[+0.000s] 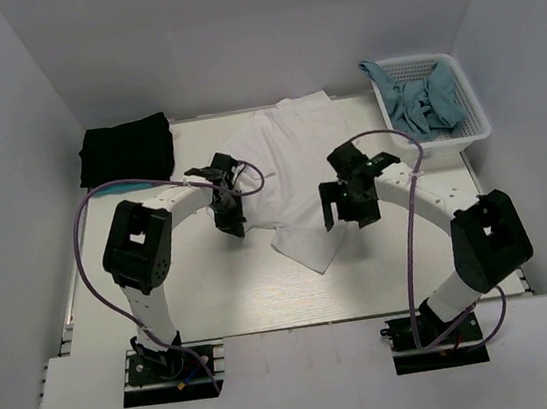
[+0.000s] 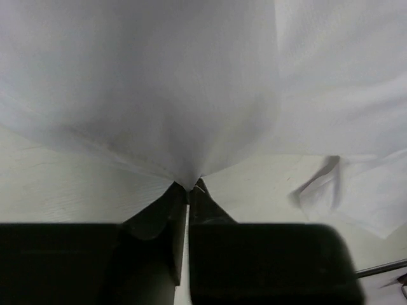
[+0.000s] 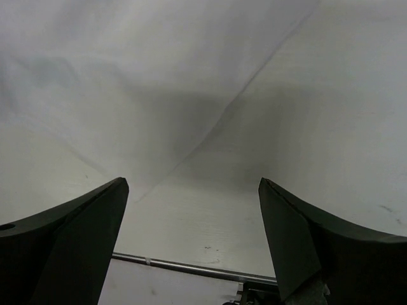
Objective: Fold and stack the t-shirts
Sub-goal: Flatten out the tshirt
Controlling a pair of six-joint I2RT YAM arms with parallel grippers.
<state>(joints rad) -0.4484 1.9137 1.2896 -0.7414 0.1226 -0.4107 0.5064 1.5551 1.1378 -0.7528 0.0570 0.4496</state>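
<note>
Jaws on our left gripper (image 2: 189, 190) are clenching nearly together on a pinch of the white t-shirt (image 2: 146, 82), and the cloth is fanning away from that pinch in tight creases. Jaws on our right gripper (image 3: 192, 184) are standing wide apart with nothing between them, white fabric just ahead of the tips and bare tabletop (image 3: 191, 235) beneath.

We are judging that the left side is taking hold of the shirt's left edge so it can be lifted and laid over. The right side looks to be lining up for a matching grab, so that the fold would come out even. The shirt is lying rumpled across the middle of the tabletop, one corner pointing toward the near edge.

Both arms are arching up from their bases with elbows pushed outward. Their forearms are reaching in toward the centre, with the wrists tipping down at the cloth.

The black t-shirt (image 1: 127, 151) is sitting folded at the far left corner, well apart; we are reading it as the base for the stack. At the far right a white basket (image 1: 447, 139) is holding blue-grey cloths (image 1: 422, 104).
</note>
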